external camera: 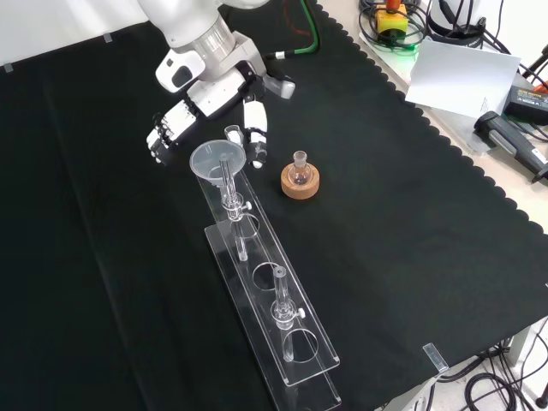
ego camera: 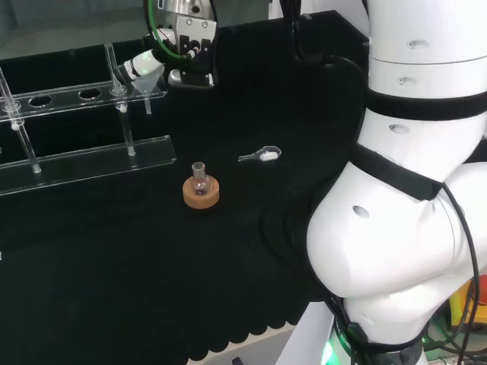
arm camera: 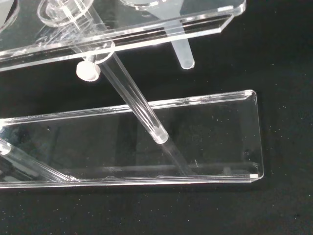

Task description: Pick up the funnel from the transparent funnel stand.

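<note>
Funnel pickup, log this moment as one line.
phase: reaching | hand: open, beside funnel | funnel: seated in funnel stand, end hole | flask on cork ring: untouched

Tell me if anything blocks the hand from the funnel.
Nothing visible does. The hand is right at the funnel, which sits in the end hole of the stand; the flask on its cork ring stands off to the side.

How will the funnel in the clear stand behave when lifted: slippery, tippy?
The funnel looks like smooth clear plastic or glass, so probably slick and light. Its wide cone over a thin stem makes it top-heavy, likely to tilt if pinched off-centre. The stem passes through the funnel stand, so a sideways pull may snag.
</note>
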Motion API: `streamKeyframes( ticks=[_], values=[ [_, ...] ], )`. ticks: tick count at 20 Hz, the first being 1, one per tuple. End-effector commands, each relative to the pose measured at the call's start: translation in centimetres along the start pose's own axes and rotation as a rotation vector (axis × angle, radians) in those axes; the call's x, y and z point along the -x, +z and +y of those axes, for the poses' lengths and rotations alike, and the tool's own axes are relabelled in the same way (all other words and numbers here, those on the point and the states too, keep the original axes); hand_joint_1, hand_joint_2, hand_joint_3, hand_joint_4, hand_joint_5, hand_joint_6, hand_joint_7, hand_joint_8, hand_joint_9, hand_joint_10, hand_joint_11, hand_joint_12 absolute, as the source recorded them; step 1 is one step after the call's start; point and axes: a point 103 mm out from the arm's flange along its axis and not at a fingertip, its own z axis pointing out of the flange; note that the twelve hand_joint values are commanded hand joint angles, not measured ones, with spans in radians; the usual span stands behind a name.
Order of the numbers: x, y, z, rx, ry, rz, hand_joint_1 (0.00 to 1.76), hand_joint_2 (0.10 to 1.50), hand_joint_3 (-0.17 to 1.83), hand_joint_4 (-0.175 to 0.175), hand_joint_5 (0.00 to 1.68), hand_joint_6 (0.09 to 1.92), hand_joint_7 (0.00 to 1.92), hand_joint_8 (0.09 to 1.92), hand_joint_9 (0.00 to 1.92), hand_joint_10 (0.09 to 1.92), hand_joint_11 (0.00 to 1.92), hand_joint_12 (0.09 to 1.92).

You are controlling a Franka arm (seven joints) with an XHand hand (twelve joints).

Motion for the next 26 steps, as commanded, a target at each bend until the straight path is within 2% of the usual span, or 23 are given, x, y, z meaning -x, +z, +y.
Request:
streamKeyframes(
  ticks=[1,7,9,13,16,18,26],
  values=[
    [0.1,0.5,0.4,-0.026,-0.004,0.000,0.45,0.67,0.04,-0.134,0.00,0.09,0.12,0.09,0.00,0.09,0.00,0.09],
    [0.5,1.0,0.4,-0.051,-0.016,0.008,0.45,0.67,0.03,-0.130,0.00,0.09,0.14,0.09,0.00,0.09,0.00,0.09],
    [-0.8,0.9,1.9,-0.066,-0.001,-0.003,0.45,0.67,0.03,-0.130,0.00,0.09,0.14,0.09,0.00,0.09,0.00,0.09],
    [-0.9,0.9,1.9,-0.051,-0.007,0.003,0.45,0.67,0.03,-0.129,0.00,0.09,0.16,0.09,0.00,0.09,0.00,0.09],
    [-0.1,1.0,1.3,-0.042,-0.005,0.013,0.45,0.67,0.03,-0.128,0.00,0.09,0.19,0.10,0.01,0.09,0.00,0.09],
    [-0.7,0.9,1.9,-0.048,0.003,0.003,0.45,0.68,0.03,-0.127,0.00,0.09,0.21,0.11,0.03,0.09,0.00,0.09],
    [1.2,0.8,0.3,-0.040,0.008,0.010,0.46,0.68,0.03,-0.123,0.00,0.09,0.27,0.15,0.08,0.09,0.00,0.09]
  ],
)
